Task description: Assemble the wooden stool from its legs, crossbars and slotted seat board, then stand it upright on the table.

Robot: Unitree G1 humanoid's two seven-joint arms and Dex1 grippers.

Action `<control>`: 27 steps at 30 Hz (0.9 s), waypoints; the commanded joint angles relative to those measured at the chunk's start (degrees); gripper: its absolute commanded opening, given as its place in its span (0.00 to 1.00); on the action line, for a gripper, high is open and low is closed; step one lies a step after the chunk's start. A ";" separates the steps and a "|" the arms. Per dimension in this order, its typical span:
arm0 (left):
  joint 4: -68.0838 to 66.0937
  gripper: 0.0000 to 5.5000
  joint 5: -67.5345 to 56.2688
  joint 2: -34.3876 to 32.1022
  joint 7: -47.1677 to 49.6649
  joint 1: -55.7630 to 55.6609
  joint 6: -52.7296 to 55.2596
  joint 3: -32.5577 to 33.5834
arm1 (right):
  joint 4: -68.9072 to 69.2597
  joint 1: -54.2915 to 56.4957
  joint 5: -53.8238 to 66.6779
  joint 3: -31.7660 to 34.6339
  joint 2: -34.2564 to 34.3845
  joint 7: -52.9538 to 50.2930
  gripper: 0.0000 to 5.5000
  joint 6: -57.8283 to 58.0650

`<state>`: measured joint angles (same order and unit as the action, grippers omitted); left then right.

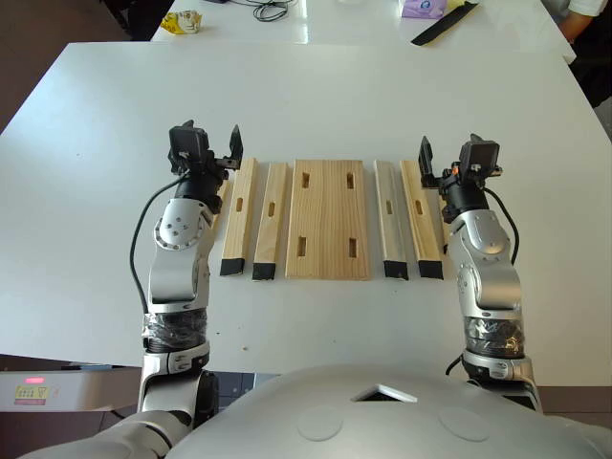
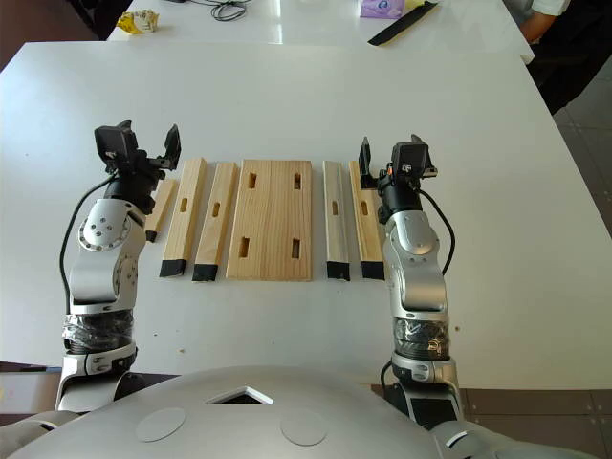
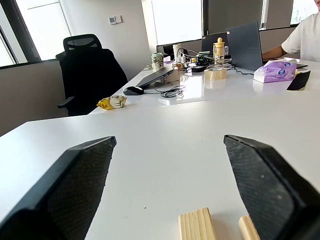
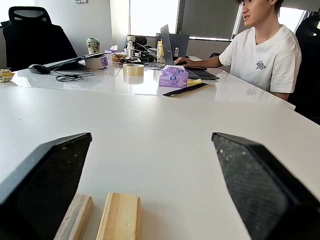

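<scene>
Pale slotted wooden seat board lies flat on the white table, black-tipped pine slats flanking it. The left gripper and right gripper hover spread wide by the outermost slats. They'd best straddle one squarely before closing.

Table carries one row of parts, all flat, long sides parallel. Slotted seat board lies mid-row, between the two grippers. Left gripper hangs over the row's left end. Short crossbar lies below and behind its fingers, outer left leg just right of them, then inner left leg beside the board. Right gripper hangs over the outer right leg's far end. Outer right leg lies below its left finger, the inner one farther left, beside the board. Beyond all the fingers, on a second table: yellow packet on the left, tissue pack and black strip on the right.
</scene>
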<state>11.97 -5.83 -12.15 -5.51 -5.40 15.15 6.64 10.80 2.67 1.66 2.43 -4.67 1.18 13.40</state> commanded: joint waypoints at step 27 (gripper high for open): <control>2.56 0.73 -0.90 -1.46 -2.06 -0.38 4.38 1.20 | 0.43 -0.19 -0.83 -0.47 0.60 -1.01 0.81 -0.32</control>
<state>14.05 -6.64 -13.21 -7.29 -5.51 18.59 7.49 10.88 2.51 1.17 2.14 -4.28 0.29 13.39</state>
